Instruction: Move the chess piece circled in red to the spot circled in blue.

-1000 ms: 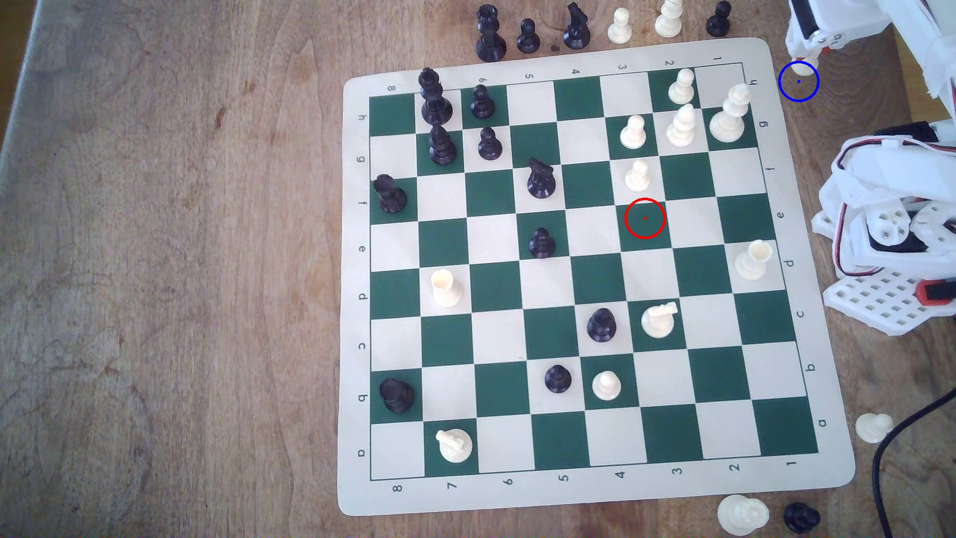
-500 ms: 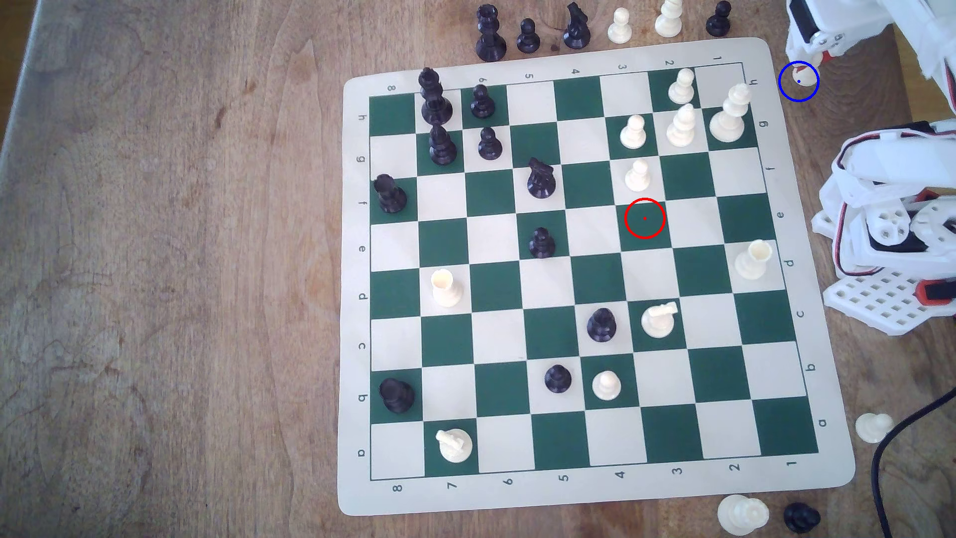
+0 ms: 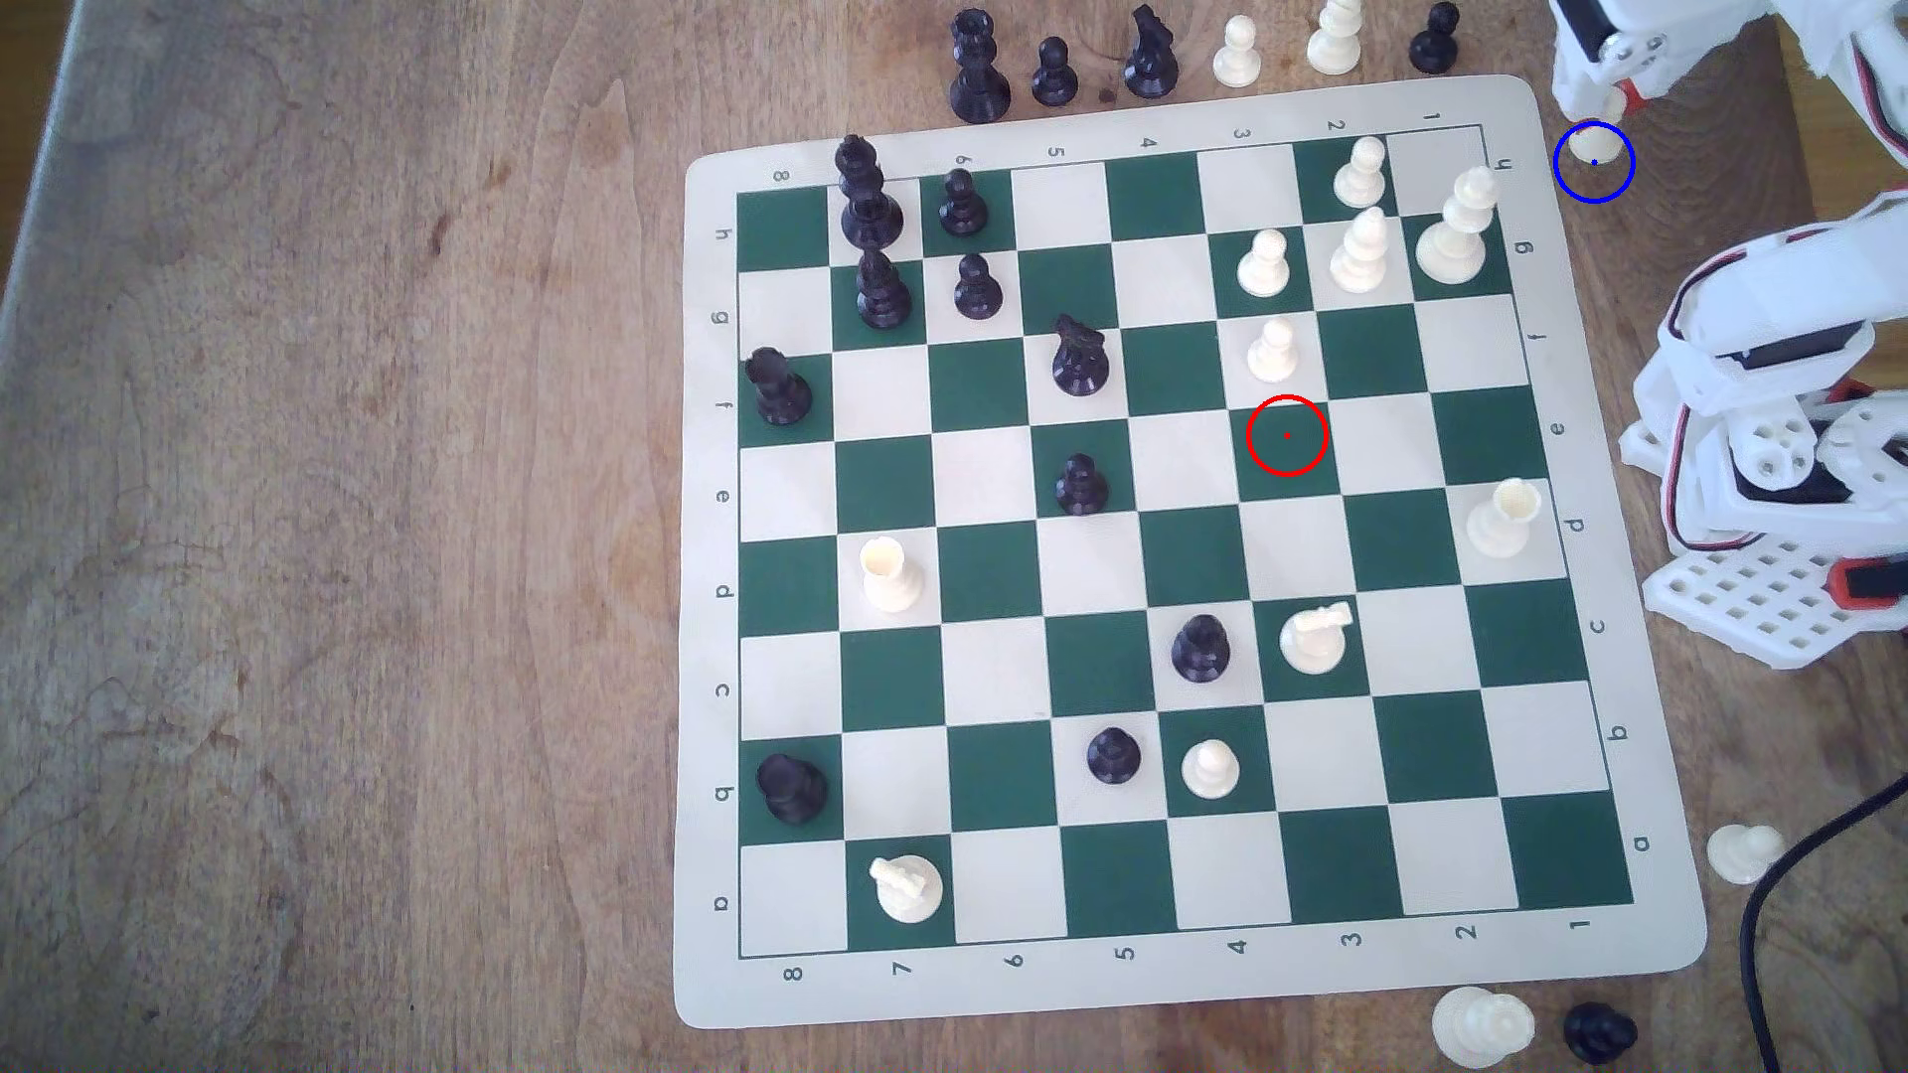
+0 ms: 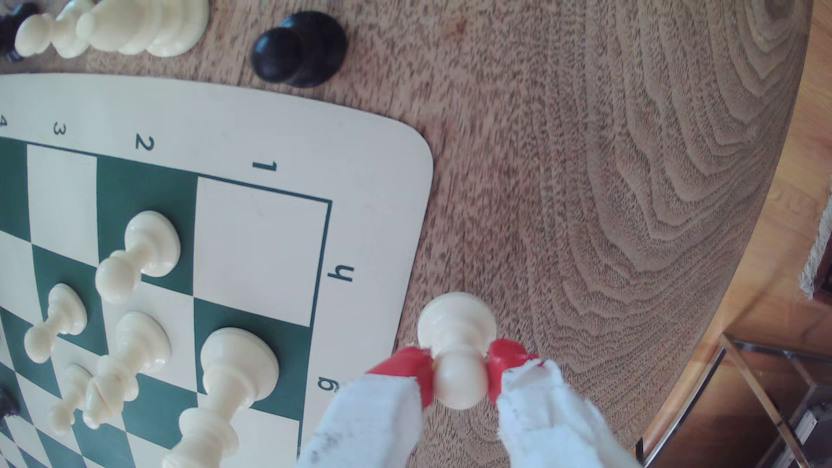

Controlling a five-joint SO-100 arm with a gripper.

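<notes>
The chess piece point(image 3: 1590, 144), a cream pawn, stands upright in the upper part of the blue-ringed spot point(image 3: 1607, 184) on bare wood, just off the board's h1 corner at the exterior view's top right. My gripper point(image 3: 1598, 103) hangs over it. In the wrist view the red fingertips point(image 4: 412, 366) press both sides of the chess piece's point(image 4: 455, 324) round head, so my gripper point(image 4: 460, 365) is shut on it. Its base sits at or just above the wood; I cannot tell which. The red circle point(image 3: 1286, 435) rings an empty green square.
The chess mat's point(image 3: 1518, 98) corner lies right beside the spot. Cream pieces point(image 3: 1456, 232) crowd the nearby squares. A black pawn point(image 3: 1435, 41) and more captured pieces stand beyond the mat. The arm's base point(image 3: 1776, 464) and a black cable point(image 3: 1766, 908) are on the right. The table edge point(image 4: 765, 225) is close.
My gripper has shifted slightly down. More of the pawn now shows inside the blue ring. The board pieces have not moved.
</notes>
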